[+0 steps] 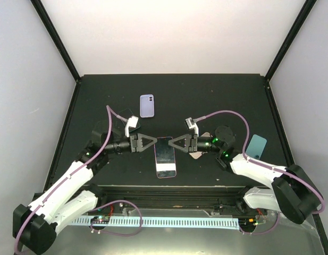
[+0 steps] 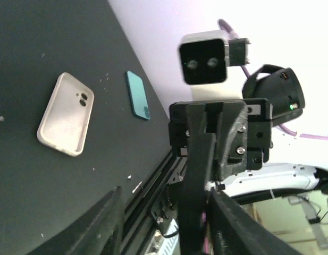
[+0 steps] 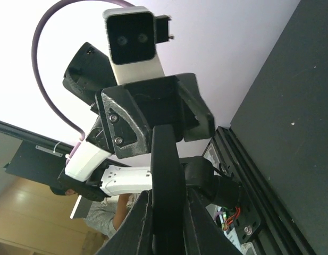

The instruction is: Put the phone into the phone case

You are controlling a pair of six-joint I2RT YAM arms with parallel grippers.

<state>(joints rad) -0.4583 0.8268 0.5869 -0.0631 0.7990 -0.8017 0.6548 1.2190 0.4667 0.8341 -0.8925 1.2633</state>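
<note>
**A:** Where's the phone?

**B:** The phone (image 1: pixel 165 156) is in the middle of the table (image 1: pixel 217 95), toward the near edge, screen up, between my two arms. My right gripper (image 1: pixel 171 142) is pressed together on its right edge. From that wrist it shows as a thin dark slab squeezed between the pads.

**A:** And the left?

**B:** My left gripper (image 1: pixel 155 142) is at the phone's left edge with its fingers (image 2: pixel 108 223) spread and gaps on both sides, so it isn't gripping. I'd say one side pins the phone steady while the other lines up a hold.

**A:** Which case?

**B:** My guess is the pale case (image 2: pixel 65 113), lying open side up just right of the phone. My own right wrist hangs over it, so that arm is what stands in the way.

**A:** Anything else around?

**B:** A lilac shell (image 1: pixel 146 105) sits on the far side of the phone, and a teal shell (image 1: pixel 255 146) well off to the right by my right forearm. Both are clear of the phone. I can't tell whether the phone is lifted off the table.
</note>
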